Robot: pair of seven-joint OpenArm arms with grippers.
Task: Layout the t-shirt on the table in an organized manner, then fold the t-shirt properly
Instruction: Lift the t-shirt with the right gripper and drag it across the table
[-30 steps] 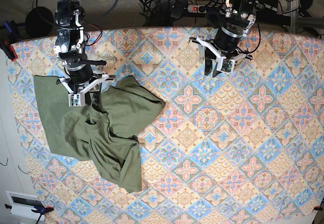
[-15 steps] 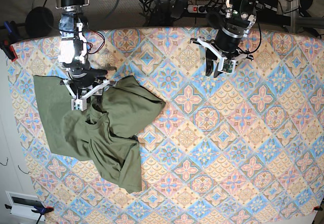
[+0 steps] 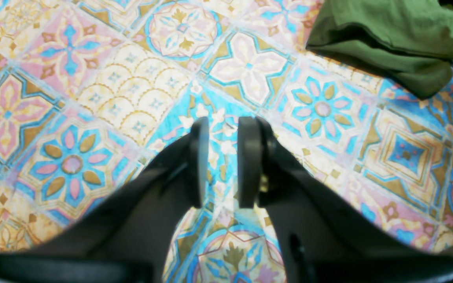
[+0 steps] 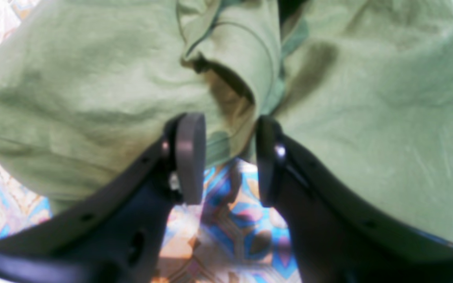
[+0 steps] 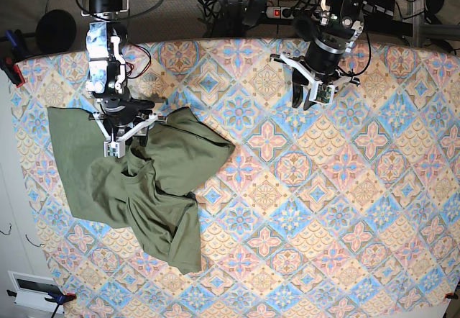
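Between the right gripper's (image 4: 228,161) fingers (image 4: 189,157) lies a gap of moderate width, and through it shows green fabric at the tips, with patterned cloth only below its edge: the jaws stand parted and grip nothing, though they sit right at the edge of the t-shirt (image 5: 140,178), with a hemmed fold, likely a sleeve or the neck, just ahead of the tips. Seen from the base view, this gripper hovers over the top of the shirt near its upper edge.

Further out, the t-shirt lies bunched on the right arm's side of the table (image 5: 345,210), one flap doubled over toward the middle and another part trailing toward the near edge. It is far from laid flat, so the layout step is in hand, by my reading.

Across the table, the left gripper (image 3: 218,157) hangs above bare cloth with its pads (image 3: 246,157) a narrow gap apart and empty; a corner of the shirt shows only at the far edge of its view.

To do this step well, the right gripper should come down so that one finger slips under the hem and the other stays above, then close on a single layer only; catching two layers would drag the whole bundle. The left arm needs to cross over and take an opposite edge, so the two can pull apart and spread the shirt smooth before any fold.
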